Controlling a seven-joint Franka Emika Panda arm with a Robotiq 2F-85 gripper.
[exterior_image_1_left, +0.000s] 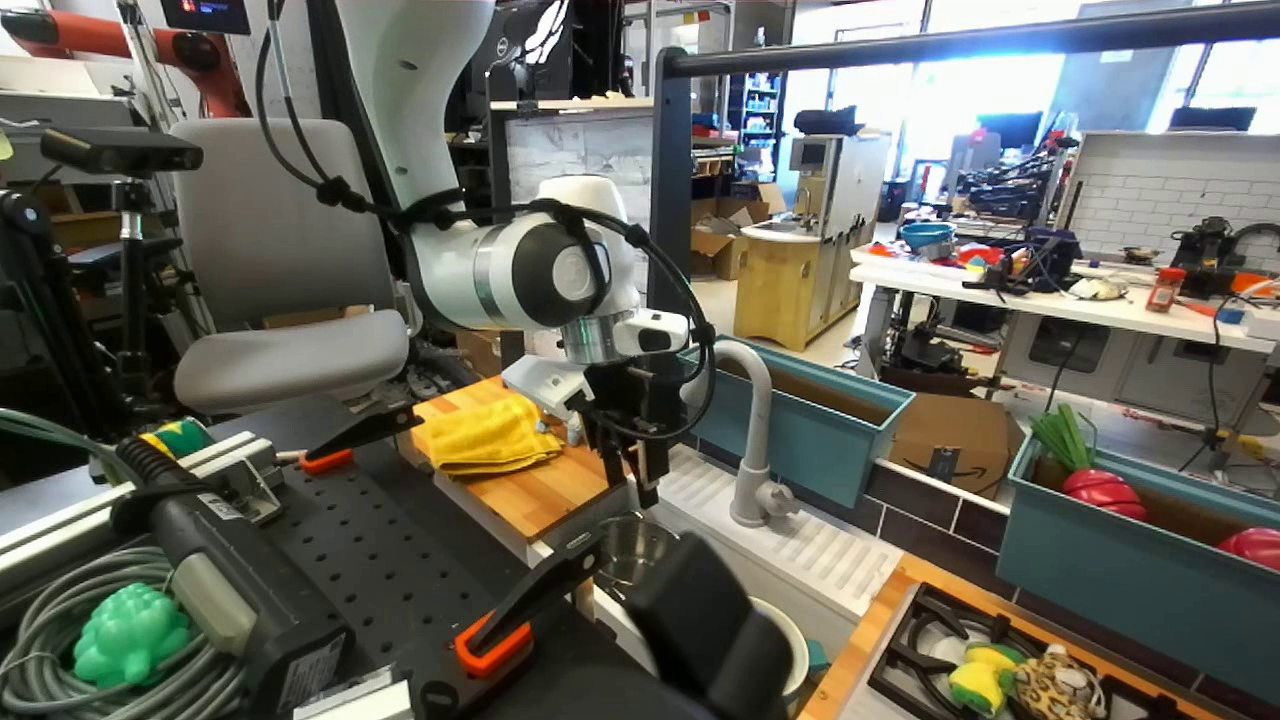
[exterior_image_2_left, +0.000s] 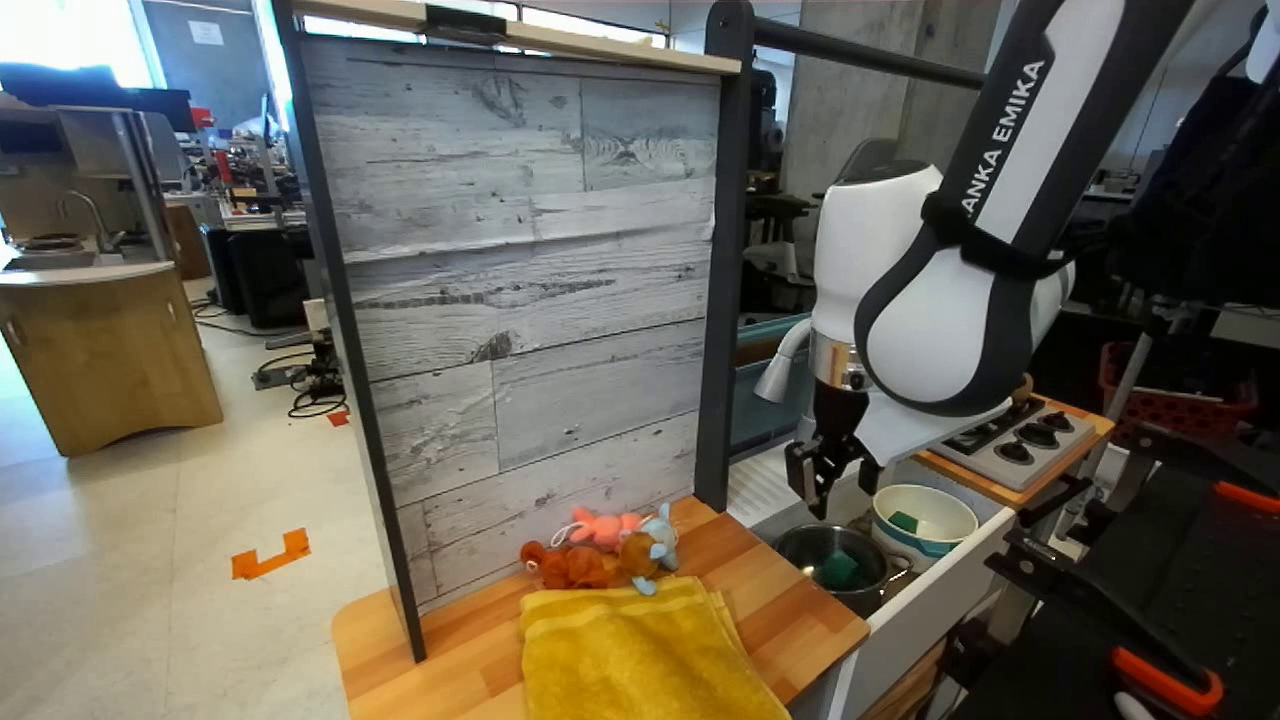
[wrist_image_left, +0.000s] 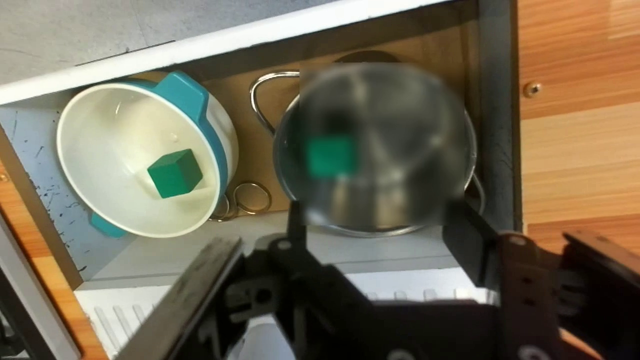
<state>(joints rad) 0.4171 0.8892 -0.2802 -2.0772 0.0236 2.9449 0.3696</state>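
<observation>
Gripper (wrist_image_left: 375, 215) spread wide, empty, hovers abv metal pot (wrist_image_left: 410, 125); green block (wrist_image_left: 331, 156) inside it, below, off twd white bowl (wrist_image_left: 110, 135)!

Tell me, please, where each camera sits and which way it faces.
In an exterior view, the camera faces the tap from across the black table; arm and gripper show.
In an exterior view, the camera faces the grey panel and stove from near the towel; arm and gripper show.
Wrist view: above the sink, facing down at the bowl and pot; of the arm, only the gripper shows.
Both exterior views share the arm, gripper, towel, tap and pot.
</observation>
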